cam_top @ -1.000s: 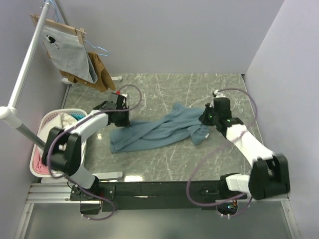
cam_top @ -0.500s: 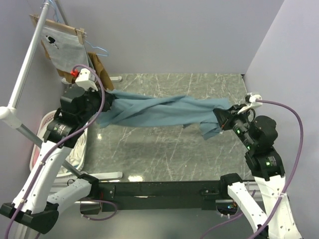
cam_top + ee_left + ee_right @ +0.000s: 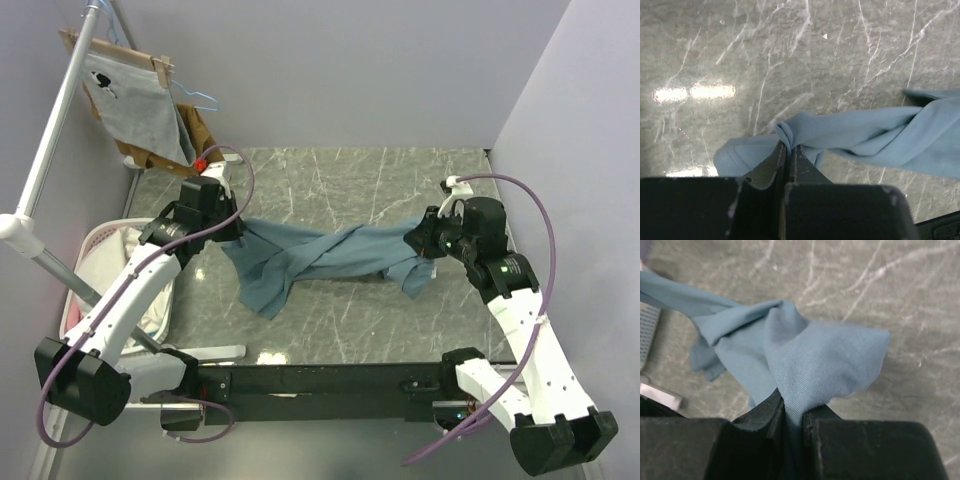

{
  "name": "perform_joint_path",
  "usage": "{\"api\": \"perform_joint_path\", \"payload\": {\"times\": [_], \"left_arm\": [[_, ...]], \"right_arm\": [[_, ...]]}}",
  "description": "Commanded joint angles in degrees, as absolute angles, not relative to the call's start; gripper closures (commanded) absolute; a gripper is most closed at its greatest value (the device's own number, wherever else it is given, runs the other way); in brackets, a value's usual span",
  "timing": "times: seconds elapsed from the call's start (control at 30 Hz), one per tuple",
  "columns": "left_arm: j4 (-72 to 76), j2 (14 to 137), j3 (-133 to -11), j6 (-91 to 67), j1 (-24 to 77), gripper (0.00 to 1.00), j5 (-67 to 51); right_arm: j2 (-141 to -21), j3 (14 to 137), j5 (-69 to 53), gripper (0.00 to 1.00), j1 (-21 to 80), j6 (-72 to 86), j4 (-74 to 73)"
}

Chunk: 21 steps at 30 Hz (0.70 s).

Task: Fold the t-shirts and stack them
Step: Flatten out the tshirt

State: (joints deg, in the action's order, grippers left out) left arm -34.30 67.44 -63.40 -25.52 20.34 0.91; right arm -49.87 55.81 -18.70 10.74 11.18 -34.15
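One t-shirt [image 3: 330,258] lengthwise left-right, left end effector [image 3: 233,229] and right end effector [image 3: 416,239] clamped on its ends.

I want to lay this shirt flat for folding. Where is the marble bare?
Bare: the far strip of table between the t-shirt and the back wall, and the near strip between it and the black rail. Crowded: the left edge, with laundry basket and hanging garments.
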Motion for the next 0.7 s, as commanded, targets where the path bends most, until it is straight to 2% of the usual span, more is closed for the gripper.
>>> {"api": "perform_joint_path", "payload": {"times": [0.0,0.03,0.07,0.13,0.17,0.2,0.23,0.3,0.33,0.47,0.53,0.63,0.67], "left_arm": [[-29.6,64.1,-61.6,-28.5,20.2,0.99,3.5],[-28.8,62.8,-59.4,-28.9,20.2,0.99,4.6],[-27.3,62.3,-57.8,-29.5,20.2,0.99,6.8],[-24.5,64.1,-55.4,-30.7,20.1,0.68,9.5],[-24.8,65.9,-56.0,-31.3,20.1,0.59,9.2],[-25.0,67.7,-56.8,-31.4,20.3,0.46,8.3],[-23.9,70.5,-57.2,-31.5,20.4,0.4,7.9],[-22.7,71.5,-56.8,-31.8,22.2,0.08,10.2],[-21.4,70.8,-55.6,-31.3,22.8,0.01,9.9],[-19.1,66.1,-51.4,-29.4,27.7,0.01,2.7],[-18.8,63.3,-48.4,-29.4,33.5,0.01,1.7],[-19.6,60.9,-44.0,-32.7,42.4,0.01,8.7],[-19.3,60.6,-42.6,-35.4,44.5,0.04,10.2]], "right_arm": [[-51.0,56.3,-15.6,0.93,11.2,10.3,-35.5],[-51.0,55.6,-15.6,0.82,11.3,11.2,-35.2],[-50.9,53.8,-17.0,0.82,11.6,12.6,-34.7],[-51.1,51.9,-15.0,0.73,12.8,13.3,-33.0],[-51.3,49.9,-9.8,0.89,13.0,14.6,-32.5],[-51.2,48.9,-8.0,0.95,13.0,14.7,-30.9],[-51.1,48.5,-6.7,0.97,13.1,15.5,-30.7],[-50.1,48.2,-6.2,0.94,13.3,16.0,-28.7],[-49.8,48.2,-5.1,0.94,13.2,16.2,-28.4],[-50.0,49.1,-0.4,0.89,13.3,16.2,-28.0],[-51.6,49.9,-0.8,0.87,13.2,16.2,-28.0],[-53.3,50.3,-1.8,0.86,13.2,16.3,-26.8],[-53.7,50.1,-1.8,0.85,13.2,16.3,-26.4]]}}
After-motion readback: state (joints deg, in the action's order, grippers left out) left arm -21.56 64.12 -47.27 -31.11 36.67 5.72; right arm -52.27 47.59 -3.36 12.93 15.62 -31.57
